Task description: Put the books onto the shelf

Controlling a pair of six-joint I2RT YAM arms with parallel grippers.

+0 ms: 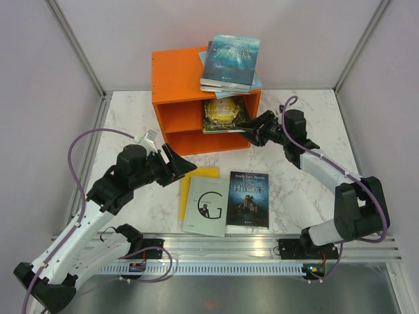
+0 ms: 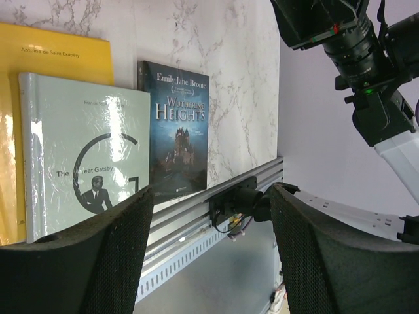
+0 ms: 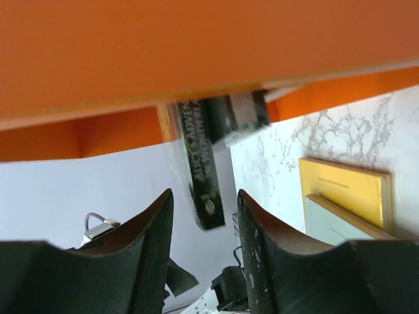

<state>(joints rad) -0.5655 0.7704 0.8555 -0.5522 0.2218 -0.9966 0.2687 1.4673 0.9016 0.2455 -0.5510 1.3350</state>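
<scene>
The orange shelf (image 1: pixel 175 78) stands at the back of the table with a stack of books (image 1: pixel 229 60) on its top. A green-gold book (image 1: pixel 222 114) lies in the upper compartment and juts out of the front. My right gripper (image 1: pixel 249 125) is at that book's right edge. In the right wrist view its jaws (image 3: pixel 204 196) stand open, and the book's dark spine (image 3: pixel 201 163) is just ahead of them, untouched. My left gripper (image 1: pixel 182 165) hangs open and empty over the table. A yellow book (image 1: pixel 201 173), a white-grey book (image 1: pixel 206 208) and a dark book (image 1: pixel 249 199) lie flat there.
The left wrist view looks past the open fingers (image 2: pixel 209 196) to the white-grey book (image 2: pixel 85 157), the dark book (image 2: pixel 177 131), the yellow book (image 2: pixel 59 59) and the metal rail (image 2: pixel 216 203) at the table's near edge. Walls close in the table.
</scene>
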